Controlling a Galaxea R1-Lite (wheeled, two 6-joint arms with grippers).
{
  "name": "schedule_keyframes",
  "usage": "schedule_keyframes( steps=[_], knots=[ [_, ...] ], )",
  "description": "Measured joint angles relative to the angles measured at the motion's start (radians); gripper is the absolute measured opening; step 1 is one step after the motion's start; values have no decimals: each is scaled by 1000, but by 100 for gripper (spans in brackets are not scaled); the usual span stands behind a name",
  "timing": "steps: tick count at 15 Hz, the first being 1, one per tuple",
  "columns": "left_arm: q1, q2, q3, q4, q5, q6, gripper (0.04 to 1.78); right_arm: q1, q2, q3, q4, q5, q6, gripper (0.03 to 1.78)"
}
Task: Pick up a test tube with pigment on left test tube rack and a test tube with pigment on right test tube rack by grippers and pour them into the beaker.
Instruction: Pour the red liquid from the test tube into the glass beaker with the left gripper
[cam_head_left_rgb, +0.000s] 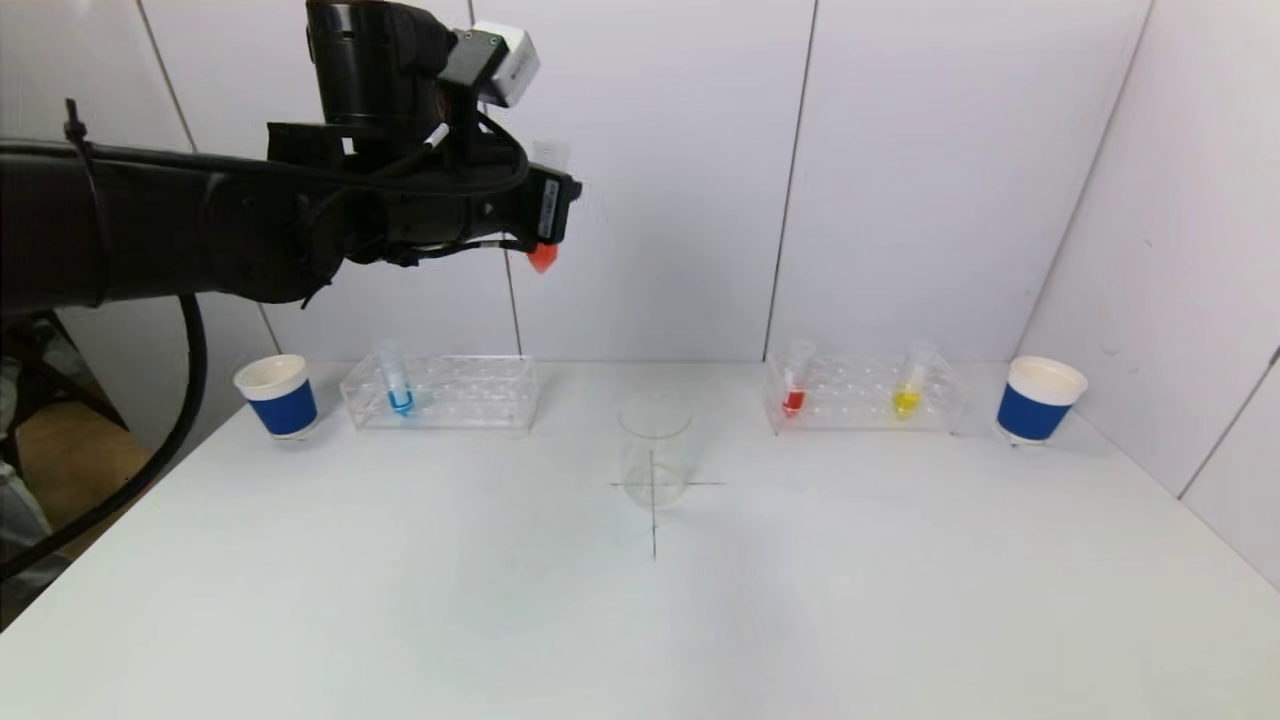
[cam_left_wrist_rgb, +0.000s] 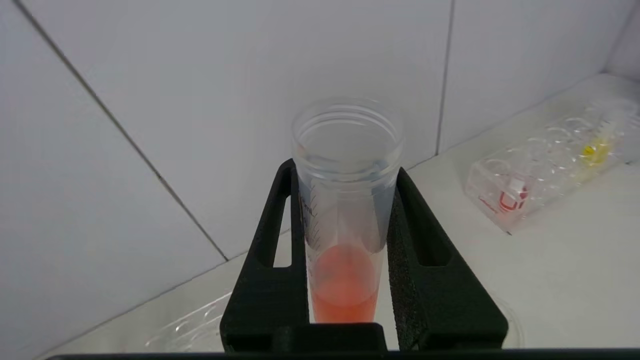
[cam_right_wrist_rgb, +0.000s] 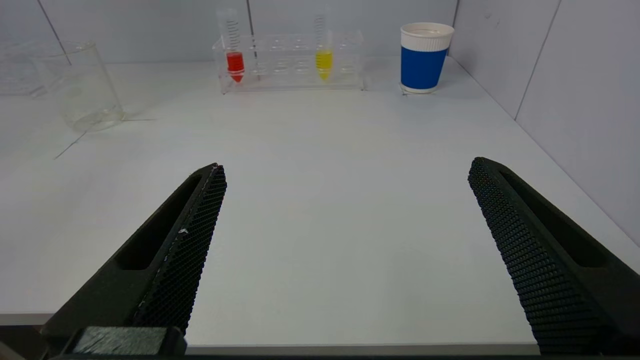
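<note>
- Test tube with orange-red pigment (cam_left_wrist_rgb: 345, 220) sits pinched in my left claw (cam_head_left_rgb: 545, 215), raised high above the desk (cam_head_left_rgb: 640, 620), over the right end of the left rack (cam_head_left_rgb: 440, 392) and left of the beaker.
- In the left wrist view both fingers (cam_left_wrist_rgb: 272, 280) press against the tube's sides; its open mouth faces the camera and the pigment pools at the tapered end.
- From the head view only the orange tip (cam_head_left_rgb: 542, 258) pokes out below the claw.
- Beaker (cam_head_left_rgb: 655, 452) stands at mid-desk on a drawn cross, clear and upright.
- Left rack holds one tube with blue pigment (cam_head_left_rgb: 398, 385) near its left end.
- Right rack (cam_head_left_rgb: 865, 395) holds a red tube (cam_head_left_rgb: 795, 385) at its left end and a yellow tube (cam_head_left_rgb: 910, 385) toward its right, both upright.
- My right claw (cam_right_wrist_rgb: 345, 250) hangs well above the near right part of the desk, fingers spread wide with nothing between them, facing the right rack.
- Blue-banded paper cups stand at the outer end of each rack: one far left (cam_head_left_rgb: 277, 395), one far right (cam_head_left_rgb: 1038, 398).
</note>
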Motion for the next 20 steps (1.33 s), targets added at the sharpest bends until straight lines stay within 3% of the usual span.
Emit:
schedule_keyframes(
  steps=[3, 8, 13, 20],
  knots=[
    [36, 45, -21, -11, -152, 38, 46, 0, 0, 0, 0, 0, 0, 176],
    [170, 175, -109, -75, -473, 178, 46, 0, 0, 0, 0, 0, 0, 176],
    [230, 356, -308, -73, -680, 294, 46, 0, 0, 0, 0, 0, 0, 176],
    [253, 489, -344, -49, -877, 645, 46, 0, 0, 0, 0, 0, 0, 176]
  ],
)
